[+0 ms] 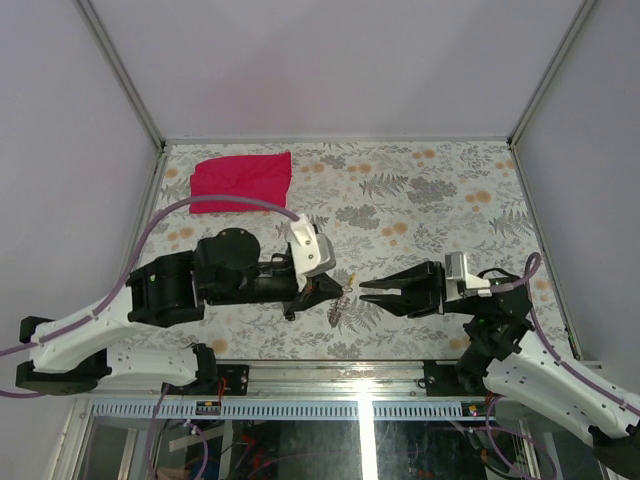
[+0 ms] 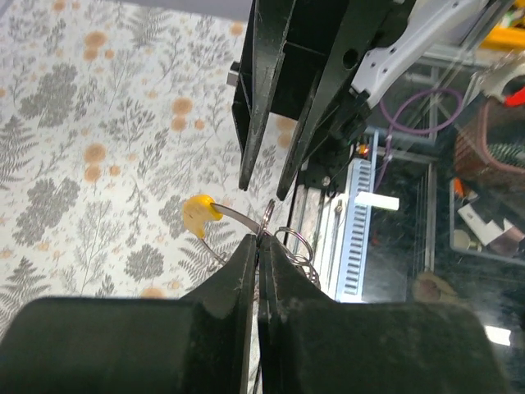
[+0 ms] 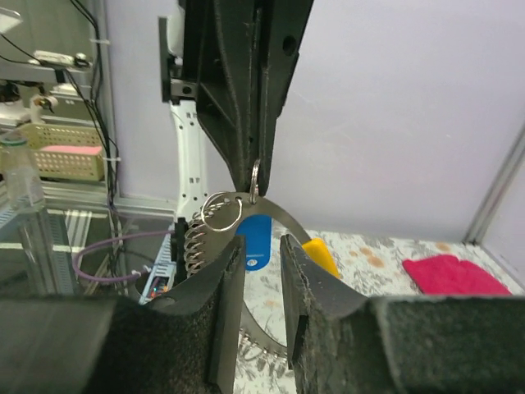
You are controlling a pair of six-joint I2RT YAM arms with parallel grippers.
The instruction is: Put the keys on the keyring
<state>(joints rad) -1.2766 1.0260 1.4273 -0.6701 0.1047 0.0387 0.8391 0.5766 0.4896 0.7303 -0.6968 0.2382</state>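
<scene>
My left gripper (image 1: 337,292) is shut on the thin metal keyring (image 2: 268,218), pinching it at the fingertips (image 2: 250,246) above the table. From that ring hang a yellow-headed key (image 2: 199,215), a blue-headed key (image 3: 256,238), a second small ring (image 3: 221,212) and a coiled silvery chain (image 3: 192,243). My right gripper (image 1: 362,291) faces the left one tip to tip, just right of the bunch. Its jaws stand a little open with nothing clamped. In the right wrist view the blue key head shows through the gap, beyond the fingers (image 3: 231,263).
A red cloth (image 1: 240,182) lies at the back left of the flower-patterned table (image 1: 440,200). The table's near metal edge (image 1: 330,372) runs just below both grippers. Grey walls close in the left, back and right sides.
</scene>
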